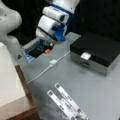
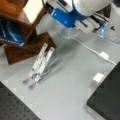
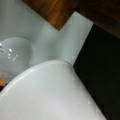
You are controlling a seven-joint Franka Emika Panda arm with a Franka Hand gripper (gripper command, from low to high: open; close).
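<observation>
Covering most of both front views, the grey table (image 1: 82,85) is the landmark for all the rest. On it, toward a front view's right, stands the black box (image 1: 96,50) with silver sides and a small white tag (image 1: 85,56) on its near edge. A wooden stand (image 2: 27,47) with a white top sits at the table's edge, at a front view's left, and a dark blue object (image 2: 11,32) is under it. Above the far part of the table hangs the Panda arm, white with blue parts, and its gripper (image 1: 42,46) points down at a dark opening (image 1: 37,53) at the table's back edge. Whether its fingers are apart or together I cannot tell, because the hand body hides them and the wrist view is filled by a white rounded surface (image 3: 50,95). A small orange object (image 1: 47,51) lies just beside the gripper, on the side toward the black box, and it is the nearest thing to the gripper; I cannot say if they touch. Two white and silver strips (image 1: 66,102) with dark patches lie side by side on the near part of the table, well apart from the gripper, their long axis running diagonally. A thin white cable (image 1: 42,72) with a small white block (image 1: 53,62) crosses the table between the gripper and the strips.
</observation>
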